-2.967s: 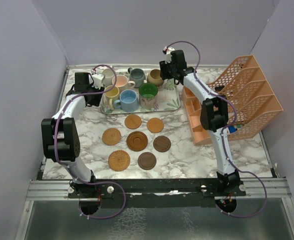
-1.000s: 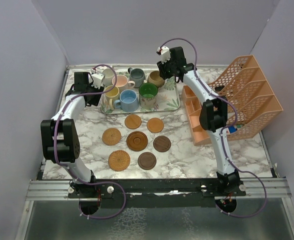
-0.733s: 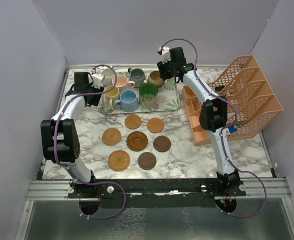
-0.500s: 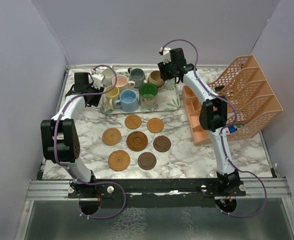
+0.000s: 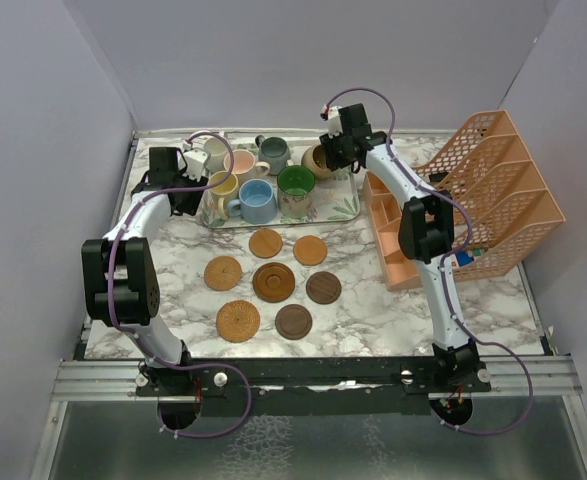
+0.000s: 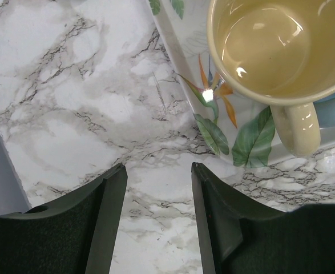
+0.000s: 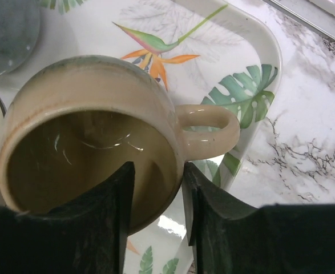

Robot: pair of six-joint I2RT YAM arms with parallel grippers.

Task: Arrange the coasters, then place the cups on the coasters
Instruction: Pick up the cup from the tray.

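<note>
Seven round coasters (image 5: 273, 282) lie in a cluster on the marble table. The cups stand on a leaf-patterned tray (image 5: 338, 205): white (image 5: 213, 153), pink (image 5: 241, 163), grey-blue (image 5: 273, 153), tan (image 5: 316, 158), yellow (image 5: 223, 186), light blue (image 5: 255, 200) and green (image 5: 295, 182). My right gripper (image 7: 156, 168) straddles the wall of the tan cup (image 7: 87, 142) beside its handle, one finger inside and one outside, with a gap still showing. My left gripper (image 6: 158, 171) is open over bare marble by the tray's left corner (image 6: 213, 134), near the yellow cup (image 6: 270, 51).
An orange mesh file rack (image 5: 493, 190) and a peach organizer (image 5: 393, 225) stand at the right. Grey walls close in the table on the left, back and right. The tray rim (image 7: 270, 51) curves just beyond the tan cup's handle.
My right gripper has shifted over the tan cup and come down on its wall. The cup sits slightly farther right than before. The left arm has not moved.
</note>
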